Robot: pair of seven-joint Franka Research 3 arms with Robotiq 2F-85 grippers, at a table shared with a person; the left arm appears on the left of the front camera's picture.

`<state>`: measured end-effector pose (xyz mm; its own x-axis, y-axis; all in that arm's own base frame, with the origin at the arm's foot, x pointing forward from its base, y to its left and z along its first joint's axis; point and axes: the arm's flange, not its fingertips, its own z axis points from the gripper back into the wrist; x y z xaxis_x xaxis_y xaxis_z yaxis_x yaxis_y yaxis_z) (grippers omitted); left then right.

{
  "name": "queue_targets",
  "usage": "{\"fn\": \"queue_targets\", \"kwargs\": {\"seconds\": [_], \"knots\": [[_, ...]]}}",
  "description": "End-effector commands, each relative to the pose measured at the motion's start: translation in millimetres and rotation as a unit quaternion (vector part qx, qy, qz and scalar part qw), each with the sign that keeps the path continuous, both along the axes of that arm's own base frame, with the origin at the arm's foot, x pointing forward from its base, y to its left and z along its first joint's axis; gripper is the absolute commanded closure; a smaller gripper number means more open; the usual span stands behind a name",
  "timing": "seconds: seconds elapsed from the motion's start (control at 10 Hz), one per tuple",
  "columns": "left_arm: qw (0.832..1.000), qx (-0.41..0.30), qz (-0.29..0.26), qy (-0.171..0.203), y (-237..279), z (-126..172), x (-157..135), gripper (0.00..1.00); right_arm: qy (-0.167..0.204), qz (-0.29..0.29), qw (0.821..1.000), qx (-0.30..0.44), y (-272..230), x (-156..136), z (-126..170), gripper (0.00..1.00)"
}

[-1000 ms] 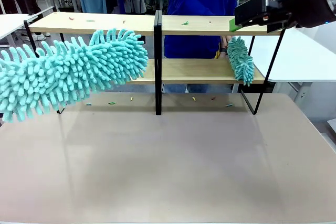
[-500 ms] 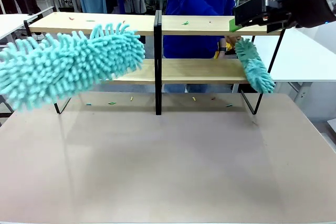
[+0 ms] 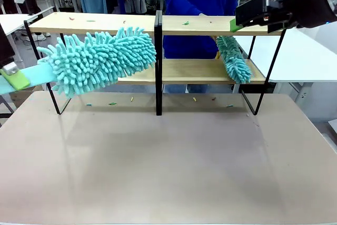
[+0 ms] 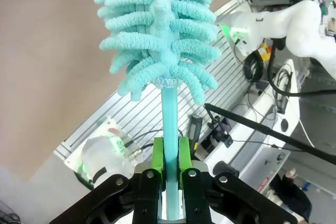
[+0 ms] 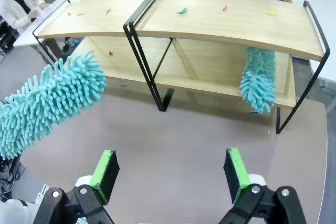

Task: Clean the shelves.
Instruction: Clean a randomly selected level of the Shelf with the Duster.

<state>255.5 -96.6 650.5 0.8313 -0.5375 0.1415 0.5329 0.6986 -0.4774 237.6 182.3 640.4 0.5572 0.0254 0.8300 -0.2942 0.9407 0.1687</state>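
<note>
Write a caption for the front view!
Left gripper holds a teal duster at the shelves; a person dusts the lower board with another duster.

Looks like a robotics lab, beige counter [image 3: 168,172] flanked by plain white tables [image 3: 305,51], ribbed aluminium mounting plate [image 4: 142,114] underneath, black cables [image 4: 252,69] looping across it, a person [image 5: 18,1] at another table farther back

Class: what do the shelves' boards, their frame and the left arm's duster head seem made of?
Boards: light wood or wood-look laminate, matt, faint grain. Frame: thin black metal, likely painted, judging by slim straight bars. Duster head: soft teal microfibre, probably chenille, in plump tufts.
</note>
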Motion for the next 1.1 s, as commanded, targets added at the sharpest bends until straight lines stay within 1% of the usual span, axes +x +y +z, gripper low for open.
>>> {"fn": "queue_targets", "kwargs": {"seconds": [0.0, 0.1, 0.2, 0.4, 0.5, 0.6, 0.7, 0.8, 1.0], "knots": [[0.999, -0.001, -0.042, -0.009, 22.6, 4.9, -9.2, 0.88, -0.001, -0.001, 1.0, 0.001, 0.2, 0.5, 0.3, 0.0], [0.997, -0.013, -0.075, -0.013, 44.7, 4.6, -17.4, 0.88, -0.001, -0.001, 1.0, 0.001, 0.2, 0.5, 0.3, 0.0], [0.996, -0.024, -0.09, -0.011, 74.5, 3.1, -27.0, 0.88, -0.001, -0.001, 1.0, 0.001, 0.2, 0.5, 0.3, 0.0], [0.995, -0.035, -0.093, -0.021, 135.4, -3.1, -58.0, 0.88, -0.001, -0.001, 1.0, 0.001, 0.2, 0.5, 0.3, 0.0], [0.996, -0.037, -0.072, -0.034, 155.8, -4.9, -71.6, 0.88, -0.001, -0.001, 1.0, 0.001, 0.2, 0.5, 0.3, 0.0], [0.997, -0.037, -0.048, -0.044, 166.7, -6.3, -78.5, 0.88, -0.001, -0.001, 1.0, 0.001, 0.2, 0.5, 0.3, 0.0], [0.997, -0.055, -0.03, -0.039, 173.7, -8.8, -76.7, 0.88, -0.001, -0.001, 1.0, 0.001, 0.2, 0.5, 0.3, 0.0], [0.997, -0.059, -0.022, -0.035, 172.9, -10.9, -71.6, 0.88, -0.001, -0.001, 1.0, 0.001, 0.2, 0.5, 0.3, 0.0], [0.997, -0.071, -0.026, -0.035, 156.5, -4.3, -60.5, 0.88, -0.001, -0.001, 1.0, 0.001, 0.2, 0.5, 0.3, 0.0]]}}
